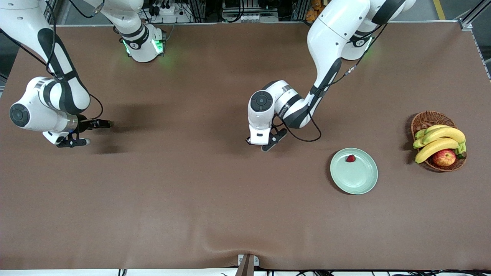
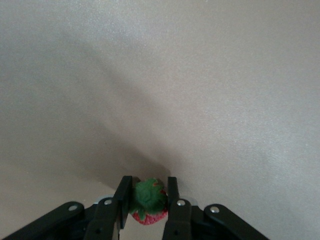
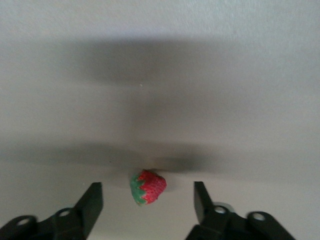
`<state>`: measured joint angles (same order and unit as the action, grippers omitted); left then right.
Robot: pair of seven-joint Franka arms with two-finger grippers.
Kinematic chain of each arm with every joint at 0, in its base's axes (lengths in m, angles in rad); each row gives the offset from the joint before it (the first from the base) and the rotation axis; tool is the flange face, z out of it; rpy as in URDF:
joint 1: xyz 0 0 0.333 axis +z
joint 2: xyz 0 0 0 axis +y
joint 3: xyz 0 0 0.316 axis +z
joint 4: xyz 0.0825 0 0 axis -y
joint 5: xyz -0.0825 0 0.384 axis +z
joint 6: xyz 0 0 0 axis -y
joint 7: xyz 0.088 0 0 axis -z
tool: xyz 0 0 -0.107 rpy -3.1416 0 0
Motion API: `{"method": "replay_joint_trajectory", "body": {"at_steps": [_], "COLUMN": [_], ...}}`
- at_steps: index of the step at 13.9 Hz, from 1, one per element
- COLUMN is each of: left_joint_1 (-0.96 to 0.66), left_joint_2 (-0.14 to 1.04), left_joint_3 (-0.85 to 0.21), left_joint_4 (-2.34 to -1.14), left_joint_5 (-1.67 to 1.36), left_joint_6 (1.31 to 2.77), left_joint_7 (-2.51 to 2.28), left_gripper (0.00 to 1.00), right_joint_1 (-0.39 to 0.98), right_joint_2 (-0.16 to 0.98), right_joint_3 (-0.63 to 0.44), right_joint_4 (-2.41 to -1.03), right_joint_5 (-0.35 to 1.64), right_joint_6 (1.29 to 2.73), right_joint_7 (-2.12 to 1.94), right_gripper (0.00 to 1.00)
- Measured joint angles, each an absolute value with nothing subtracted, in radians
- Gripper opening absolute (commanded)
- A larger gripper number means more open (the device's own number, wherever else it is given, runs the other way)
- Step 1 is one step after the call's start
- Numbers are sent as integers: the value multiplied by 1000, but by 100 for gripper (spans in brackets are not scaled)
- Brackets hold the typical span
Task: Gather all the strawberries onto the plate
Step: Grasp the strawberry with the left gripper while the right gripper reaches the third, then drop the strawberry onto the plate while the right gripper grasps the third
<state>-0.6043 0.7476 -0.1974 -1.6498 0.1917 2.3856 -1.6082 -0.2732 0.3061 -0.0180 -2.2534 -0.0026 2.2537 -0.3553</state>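
Pinching a strawberry between nearly closed fingers, left gripper low over the bare brown worktop, toward the middle, well apart from the pale green plate. Spread wide, right gripper low over the right arm's end of the worktop, a second strawberry lying on the surface between its fingers, touched by neither. Resting on the plate near its rim, a third strawberry. Standing near the plate toward the left arm's end, a wicker basket with bananas and an apple.
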Motion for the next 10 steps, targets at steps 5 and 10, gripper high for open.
{"method": "replay_joint_trajectory", "body": {"at_steps": [5, 10], "left_joint_1": [-510, -240], "left_joint_2": [677, 570], "left_joint_3": [-178, -174], "left_joint_4": [-1623, -1653], "left_joint_5": [192, 194], "left_joint_6": [2327, 2235], "left_joint_7": [-1597, -1480], "left_gripper": [0, 0], "right_joint_1": [-287, -287], "right_joint_2": [307, 312], "right_joint_3": [-16, -11], "right_joint_4": [-2315, -2329], "right_joint_5": [-3, -3], "right_joint_6": [2301, 2314], "right_joint_7": [-367, -366], "right_gripper": [67, 50]}}
